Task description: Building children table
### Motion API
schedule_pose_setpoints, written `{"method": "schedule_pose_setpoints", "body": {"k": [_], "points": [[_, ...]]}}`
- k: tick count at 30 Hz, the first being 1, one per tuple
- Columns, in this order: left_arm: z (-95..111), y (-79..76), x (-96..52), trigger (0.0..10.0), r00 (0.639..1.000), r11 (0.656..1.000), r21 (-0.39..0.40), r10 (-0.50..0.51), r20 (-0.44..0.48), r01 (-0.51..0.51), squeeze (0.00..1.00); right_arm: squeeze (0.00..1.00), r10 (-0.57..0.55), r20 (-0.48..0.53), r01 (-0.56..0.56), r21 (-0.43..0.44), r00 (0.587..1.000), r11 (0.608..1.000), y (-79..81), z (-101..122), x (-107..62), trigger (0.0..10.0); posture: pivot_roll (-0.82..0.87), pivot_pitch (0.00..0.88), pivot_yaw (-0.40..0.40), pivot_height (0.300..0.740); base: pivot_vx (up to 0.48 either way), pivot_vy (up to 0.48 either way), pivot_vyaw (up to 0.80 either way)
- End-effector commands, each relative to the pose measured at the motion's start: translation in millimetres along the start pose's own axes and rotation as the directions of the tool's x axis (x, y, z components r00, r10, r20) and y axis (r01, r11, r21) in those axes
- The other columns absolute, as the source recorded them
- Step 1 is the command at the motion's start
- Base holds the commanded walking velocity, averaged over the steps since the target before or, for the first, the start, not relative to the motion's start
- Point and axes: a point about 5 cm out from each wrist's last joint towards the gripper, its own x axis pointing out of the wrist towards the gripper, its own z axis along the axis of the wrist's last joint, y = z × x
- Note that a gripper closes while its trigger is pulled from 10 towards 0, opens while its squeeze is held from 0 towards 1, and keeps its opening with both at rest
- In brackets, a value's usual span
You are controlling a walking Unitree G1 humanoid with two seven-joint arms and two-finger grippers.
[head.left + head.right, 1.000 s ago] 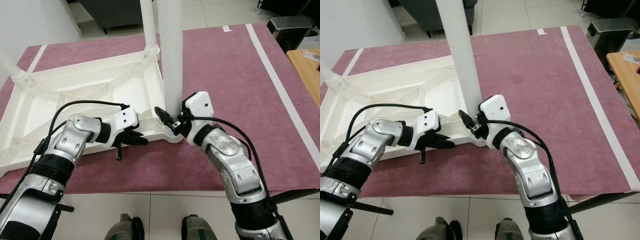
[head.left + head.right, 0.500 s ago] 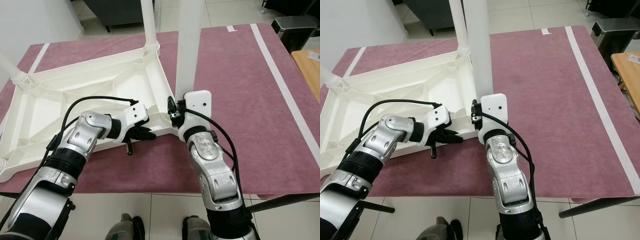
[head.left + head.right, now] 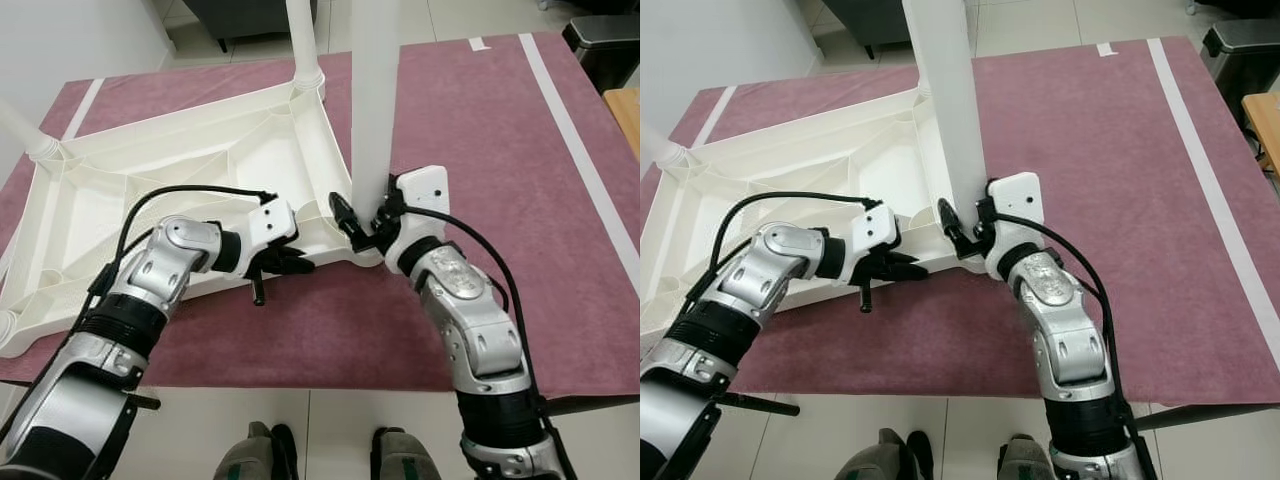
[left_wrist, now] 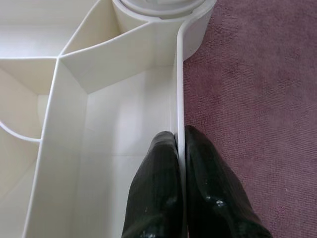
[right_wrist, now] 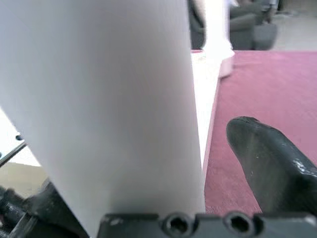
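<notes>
A white plastic table top (image 3: pixel 150 200) lies upside down on a maroon rug (image 3: pixel 480 130). Its near-right leg (image 3: pixel 372 100) stands upright in the corner socket. My right gripper (image 3: pixel 362 215) is open around the base of that leg. One black finger (image 5: pixel 267 163) stands a little apart from the leg (image 5: pixel 109 99), with rug showing in the gap. My left gripper (image 4: pixel 179 148) is shut on the thin front rim wall (image 4: pixel 180 99) of the table top, just left of that corner. Another leg (image 3: pixel 302 40) stands at the far corner.
White tape stripes (image 3: pixel 570 150) cross the rug on the right. A black bin (image 3: pixel 605 30) and a wooden surface edge (image 3: pixel 625 105) sit at the far right. A third leg (image 3: pixel 20 125) rises at the left. Tiled floor and my feet (image 3: pixel 260 450) lie below the rug's near edge.
My right forearm has swung out to the right and its wrist has turned around the leg's base. The left gripper keeps its hold on the rim. The camera has shifted slightly.
</notes>
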Motion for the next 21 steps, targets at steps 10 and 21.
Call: {"method": "schedule_pose_setpoints", "body": {"k": [10,21], "points": [[-1.1,-19.0,-26.4,0.0,0.962,0.955,0.116,-0.272,-0.037,0.275,0.0,0.0,0.393,-0.035,-0.394,-0.032,0.919,0.918,13.3,2.3,-20.5,10.0,-0.08,0.174,0.173,0.74,0.0,0.0,0.0],[-8.5,-27.2,-45.9,0.0,0.933,0.928,0.118,-0.34,-0.114,0.353,0.0,0.0,0.515,-0.026,-0.515,0.018,0.857,0.857,16.0,0.6,-16.9,10.0,-0.06,0.199,0.169,0.74,0.0,0.0,0.0]]}}
